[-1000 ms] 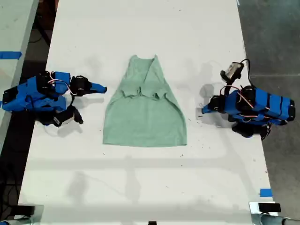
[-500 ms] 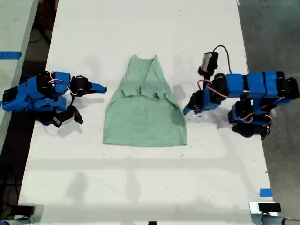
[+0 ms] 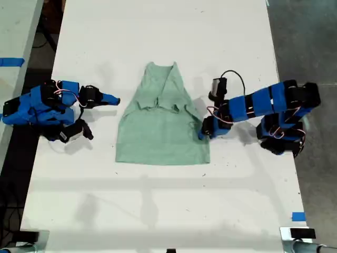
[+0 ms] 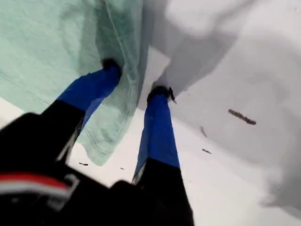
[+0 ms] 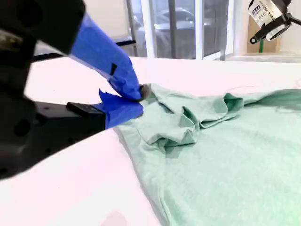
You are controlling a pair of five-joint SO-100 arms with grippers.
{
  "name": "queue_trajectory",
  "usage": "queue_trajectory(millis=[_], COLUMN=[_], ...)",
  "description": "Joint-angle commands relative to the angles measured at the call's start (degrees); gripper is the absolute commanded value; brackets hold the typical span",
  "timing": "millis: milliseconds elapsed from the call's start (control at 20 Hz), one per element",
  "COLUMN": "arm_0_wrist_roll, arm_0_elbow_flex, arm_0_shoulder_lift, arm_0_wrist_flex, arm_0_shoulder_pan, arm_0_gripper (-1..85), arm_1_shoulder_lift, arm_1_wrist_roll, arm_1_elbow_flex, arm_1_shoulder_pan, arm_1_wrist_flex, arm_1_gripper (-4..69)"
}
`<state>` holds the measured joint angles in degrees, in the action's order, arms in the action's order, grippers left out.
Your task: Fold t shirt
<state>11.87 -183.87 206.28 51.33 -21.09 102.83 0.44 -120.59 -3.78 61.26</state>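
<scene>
The pale mint-green t shirt [image 3: 162, 126] lies flat on the white table [image 3: 158, 200], neck away from the camera, with its sleeves folded in over the chest. From the exterior view's right, my first gripper [image 3: 203, 132] reaches to the shirt's side edge near the hem. In the first wrist view my first gripper [image 4: 135, 79] is open and straddles that edge of the t shirt [image 4: 47, 47], one fingertip [image 4: 110, 66] on the fabric and the other on the table. My second gripper [image 3: 116, 99] rests at the exterior view's left, shut [image 5: 137, 100] and empty, just short of the t shirt [image 5: 235, 155].
Blue tape [image 3: 298, 216] marks the table near the exterior view's lower right corner. Another surface with blue tape [image 3: 11, 61] stands beyond the table's edge on the exterior view's left. Dark floor lies past the edge on the exterior view's right.
My first arm has stretched out from the exterior view's right to the shirt's side edge. My second arm has not moved.
</scene>
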Motion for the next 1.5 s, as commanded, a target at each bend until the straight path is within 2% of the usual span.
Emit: queue_trajectory(millis=[0,100,200,300,450,600,800,1100,1150,1200,1300,1450], arm_0_wrist_roll=[-0.7,-0.7,-0.7,-0.7,-0.7,-0.7,-0.7,-0.7,-0.7,-0.7,-0.7,-0.7], arm_0_elbow_flex=[-0.4,-0.4,-0.4,-0.4,-0.4,-0.4,-0.4,-0.4,-0.4,-0.4,-0.4,-0.4], arm_0_shoulder_lift=[0.4,0.4,0.4,0.4,0.4,0.4,0.4,0.4,0.4,0.4,0.4,0.4], arm_0_wrist_flex=[0.1,0.1,0.1,0.1,0.1,0.1,0.1,0.1,0.1,0.1,0.1,0.1], arm_0_shoulder_pan=[0.6,0.6,0.6,0.6,0.5,0.4,0.4,0.4,0.4,0.4,0.4,0.4], arm_0_gripper=[0.0,0.0,0.0,0.0,0.0,0.0,0.0,0.0,0.0,0.0,0.0,0.0], arm_1_shoulder_lift=[-0.4,-0.7,-0.8,-0.7,-1.0,-4.9,-19.5,-37.4,-38.8,-39.4,-38.3,-30.8], arm_1_wrist_roll=[1.3,1.4,0.9,0.3,-4.8,-10.0,-15.3,-20.8,-21.4,-21.9,-22.0,-21.7], arm_1_elbow_flex=[-2.0,-1.6,1.2,9.2,26.0,42.8,60.8,67.1,67.3,67.4,67.4,67.2], arm_1_shoulder_pan=[0.4,0.2,-0.1,-0.2,-1.6,-1.8,0.8,1.2,1.3,1.5,1.9,2.0], arm_1_wrist_flex=[-2.7,-2.5,0.5,10.5,24.9,31.5,29.4,15.3,13.9,13.0,13.6,19.6], arm_1_gripper=[9.5,1.9,1.9,2.0,1.9,1.8,1.7,1.7,3.9,16.5,27.4,27.8])
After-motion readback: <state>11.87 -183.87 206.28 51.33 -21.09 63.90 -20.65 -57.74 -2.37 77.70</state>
